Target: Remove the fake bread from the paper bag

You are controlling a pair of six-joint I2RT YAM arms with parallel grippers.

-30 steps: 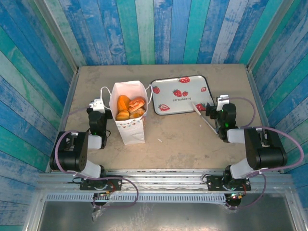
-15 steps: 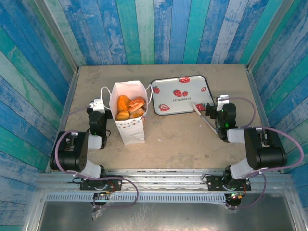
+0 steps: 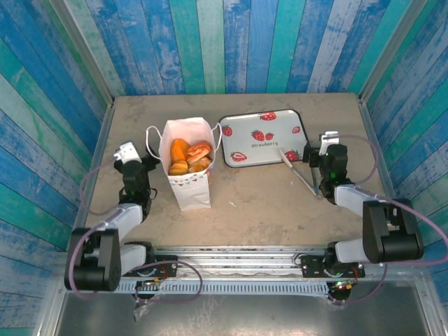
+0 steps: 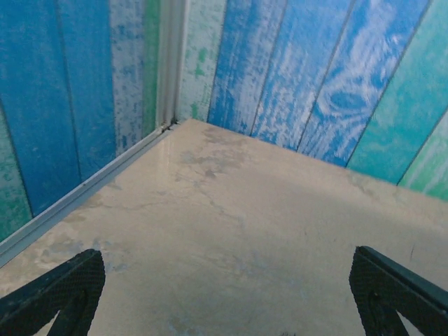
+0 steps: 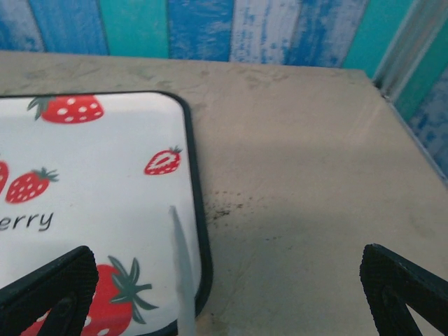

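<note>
Paper bag (image 3: 187, 183): upright, centre-left of frame, fake bread (image 3: 189, 157) heaped inside. Left gripper (image 4: 224, 297), right gripper (image 5: 224, 294): fingers spread wide, nothing held. Risk: the light bag may be tipped or dragged if not steadied.

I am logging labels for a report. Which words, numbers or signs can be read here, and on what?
"strawberry": printed on the tray, top view.
"erry": the same word, cut off at the frame edge, right wrist view.
The paper bag: band of red marks, too small to read.
</note>
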